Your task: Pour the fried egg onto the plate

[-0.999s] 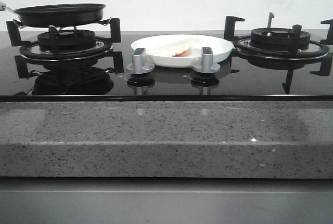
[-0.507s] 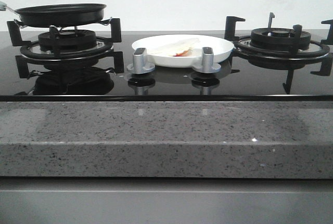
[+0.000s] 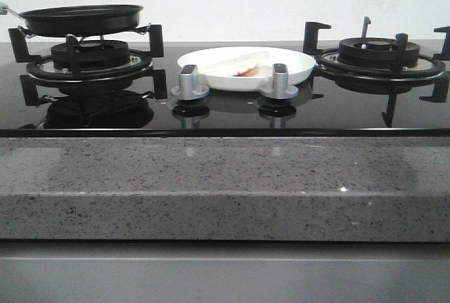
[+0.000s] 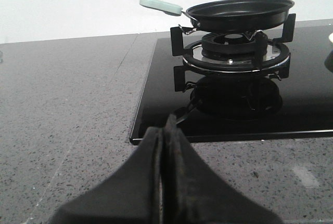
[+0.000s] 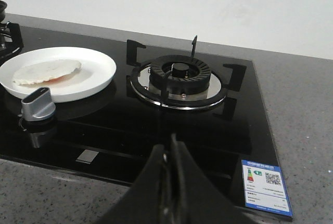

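The left gripper (image 4: 162, 146) shows only in its own wrist view: its two dark fingers are pressed flat together with nothing between them, low over the grey speckled counter (image 4: 67, 109) just short of the black glass hob (image 4: 312, 104). The right gripper (image 5: 170, 169) is likewise clenched on nothing, its fingers meeting in a thin seam above the front edge of the hob. Neither gripper appears in the front view.

The left wrist view takes in the frying pan (image 4: 237, 12) resting on the left burner grate (image 4: 234, 52), its pale green handle (image 4: 160, 5) pointing away from the hob; only a sliver of that handle reaches the front view. The right wrist view shows the right burner (image 5: 179, 78), a silver knob (image 5: 38, 103) and a blue energy label (image 5: 265, 185) on the glass, which the front view hides. The front view alone shows both knobs and both burners at once.

Compared with a second ago, nothing in the front view has shifted: pan, plate and egg sit just where they were.

The fried egg (image 5: 47, 71) lies in the plate (image 5: 99, 73), which stands on the glass between the two burners, just behind the knobs. The egg is a flat, pale cream disc with a rough edge, off-centre toward the plate's left side, with an orange-red patch showing at its near edge. In the front view the egg looks partly folded.
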Controlling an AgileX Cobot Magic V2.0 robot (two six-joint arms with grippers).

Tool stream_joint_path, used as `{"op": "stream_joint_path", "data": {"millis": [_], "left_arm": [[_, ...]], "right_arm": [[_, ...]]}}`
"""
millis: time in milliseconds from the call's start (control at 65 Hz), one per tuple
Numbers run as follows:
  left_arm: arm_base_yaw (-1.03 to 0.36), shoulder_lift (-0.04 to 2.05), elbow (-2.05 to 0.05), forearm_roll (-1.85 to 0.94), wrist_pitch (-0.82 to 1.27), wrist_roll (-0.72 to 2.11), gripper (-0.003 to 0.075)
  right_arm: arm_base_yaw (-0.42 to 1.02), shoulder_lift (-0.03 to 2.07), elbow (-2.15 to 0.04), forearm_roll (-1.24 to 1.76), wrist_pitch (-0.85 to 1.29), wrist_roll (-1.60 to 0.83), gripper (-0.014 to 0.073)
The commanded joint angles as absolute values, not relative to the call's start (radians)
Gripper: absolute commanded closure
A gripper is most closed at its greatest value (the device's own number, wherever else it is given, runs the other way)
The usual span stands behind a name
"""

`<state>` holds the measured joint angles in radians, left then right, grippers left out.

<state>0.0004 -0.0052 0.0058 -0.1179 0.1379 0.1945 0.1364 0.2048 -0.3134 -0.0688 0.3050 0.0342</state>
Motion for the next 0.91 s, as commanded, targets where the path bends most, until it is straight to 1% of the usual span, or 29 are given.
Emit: {"op": "stream_joint_path", "data": {"millis": [0,769,892], "left_arm": [[0.001,-0.022,0.012,-0.125,0.047,0.185,0.0739],[0.001,-0.022,0.012,-0.125,0.047,0.185,0.0739],[0.001,-0.022,0.012,-0.125,0.047,0.185,0.0739]], "right_arm": [[0.139,0.212,-0.342,-0.073,0.220,0.035,0.0650],[0.139,0.212,-0.341,-0.076,0.218,0.035,0.0650],[0.126,0.201,-0.276,-0.078,0.170,0.034,0.0650]]}}
